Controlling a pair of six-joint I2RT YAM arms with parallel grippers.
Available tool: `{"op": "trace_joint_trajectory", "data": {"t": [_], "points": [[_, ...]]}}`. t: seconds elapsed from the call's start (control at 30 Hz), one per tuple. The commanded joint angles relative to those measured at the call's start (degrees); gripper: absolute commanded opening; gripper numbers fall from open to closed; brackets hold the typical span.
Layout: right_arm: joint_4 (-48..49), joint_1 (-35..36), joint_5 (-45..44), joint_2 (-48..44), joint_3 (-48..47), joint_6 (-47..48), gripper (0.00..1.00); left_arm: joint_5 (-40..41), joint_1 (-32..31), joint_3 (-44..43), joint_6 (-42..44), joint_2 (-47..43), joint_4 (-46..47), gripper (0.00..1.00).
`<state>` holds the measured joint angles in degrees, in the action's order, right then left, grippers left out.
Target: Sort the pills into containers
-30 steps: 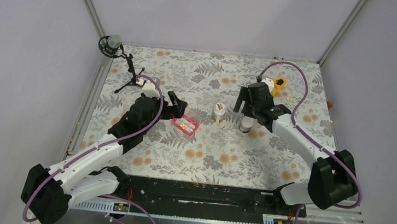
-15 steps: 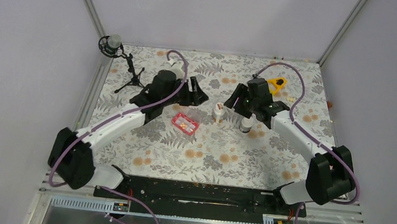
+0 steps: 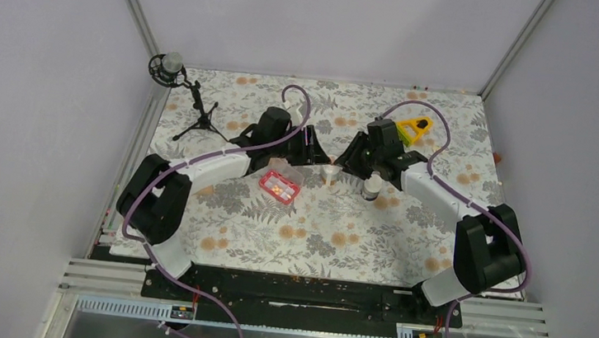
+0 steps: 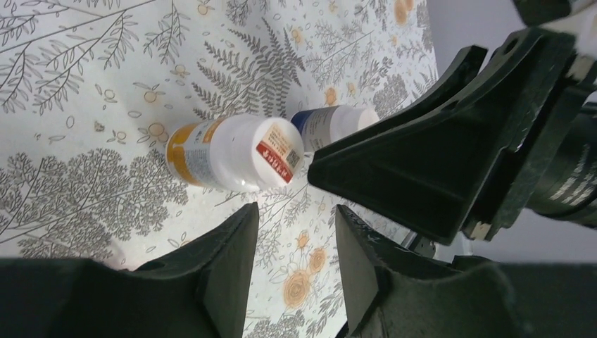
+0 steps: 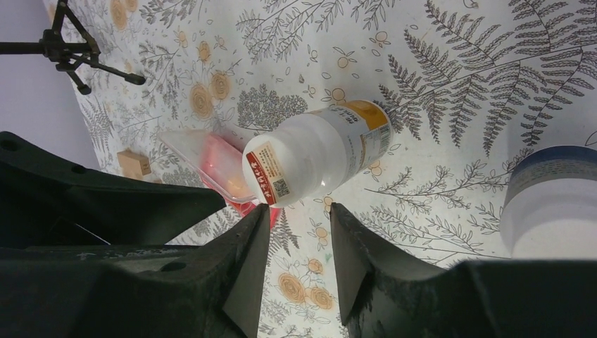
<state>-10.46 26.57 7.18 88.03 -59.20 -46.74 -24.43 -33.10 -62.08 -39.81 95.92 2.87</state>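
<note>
The red-pink container tray point(image 3: 279, 188) lies on the floral cloth with yellow-orange pills point(image 3: 280, 190) inside; its clear lid point(image 5: 211, 156) also shows in the right wrist view. A white bottle with an orange label point(image 3: 330, 174) point(image 4: 232, 153) point(image 5: 317, 151) stands to the right of the tray. My left gripper point(image 3: 315, 156) point(image 4: 294, 220) and right gripper point(image 3: 348, 159) point(image 5: 299, 218) face each other just behind this bottle. Both are open part way with only cloth between their fingers. The bottle sits just past each pair of fingertips, untouched.
A second white bottle with a blue label point(image 3: 371, 188) point(image 4: 331, 123) point(image 5: 552, 201) stands right of the first. A yellow wedge tool point(image 3: 414, 129) lies at the back right. A microphone on a black tripod point(image 3: 181, 91) stands at the back left.
My left arm swung right, from beside the tray to the orange-label bottle. The right gripper shifted left toward the same bottle. Both pairs of jaws have narrowed.
</note>
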Motion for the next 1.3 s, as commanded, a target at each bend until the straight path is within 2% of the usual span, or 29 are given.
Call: {"op": "trace_joint_trajectory", "data": {"t": [0.0,0.17,0.43,0.6,0.93,1.27], "points": [[1.1,-0.5,0.0,1.2,-0.8,0.7,0.44,-1.5,0.3,-3.3,-2.5,1.8,6.1,0.44],[0.7,-0.5,-0.6,2.5,-1.9,1.7,0.43,-0.9,1.2,-3.5,-4.1,3.6,6.7,0.42],[-0.6,-0.5,-0.8,3.4,-3.2,3.4,0.43,-0.5,1.4,-4.9,-3.6,6.5,7.0,0.3],[-1.3,-0.5,-0.7,4.1,-4.0,3.7,0.43,-0.4,1.4,-4.5,-3.1,7.4,6.9,0.28],[-2.4,-0.5,-0.5,5.8,-5.5,3.9,0.42,-0.2,1.4,-2.2,-1.8,8.7,5.1,0.17],[-1.7,-1.6,0.7,7.3,-7.6,4.0,0.41,1.2,1.4,-3.8,-2.5,10.4,0.6,0.15]]}}
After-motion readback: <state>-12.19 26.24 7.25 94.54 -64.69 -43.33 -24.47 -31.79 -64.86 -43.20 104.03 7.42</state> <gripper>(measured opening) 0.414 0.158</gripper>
